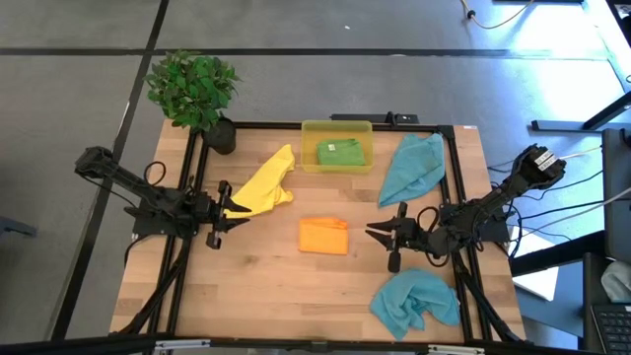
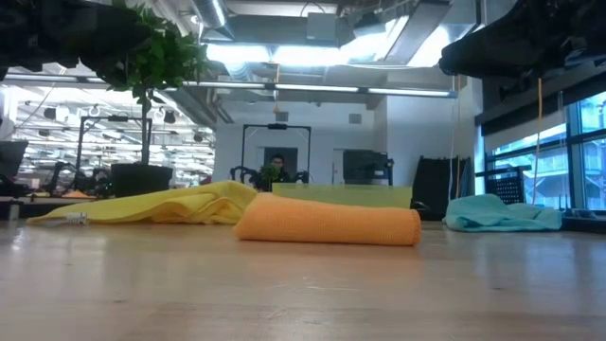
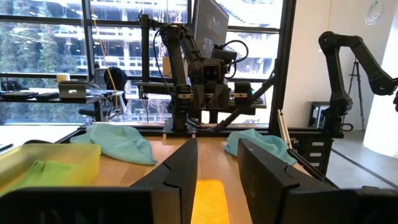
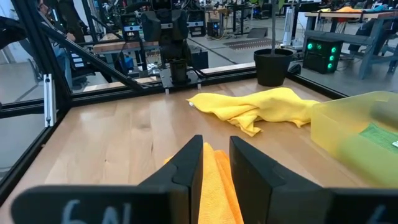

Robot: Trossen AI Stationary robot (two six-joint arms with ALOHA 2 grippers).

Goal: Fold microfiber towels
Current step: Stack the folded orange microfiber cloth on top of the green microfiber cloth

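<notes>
High view: the folded orange towel (image 1: pixel 323 236) lies mid-bench, long axis left-right, directly between the left end effector (image 1: pixel 223 219) and right end effector (image 1: pixel 385 235), the right one slightly nearer; yellow towel (image 1: pixel 264 183) sprawls unfolded just beside the left one. Wrist views: both end effectors' fingers stand parted with a gap, empty, grasping nothing (orange towel showing between them). Low view: it looks like a plump, neat roll.

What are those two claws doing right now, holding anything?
Left gripper: open, empty, near the yellow towel.
Right gripper: open, empty, beside the folded orange towel.
</notes>
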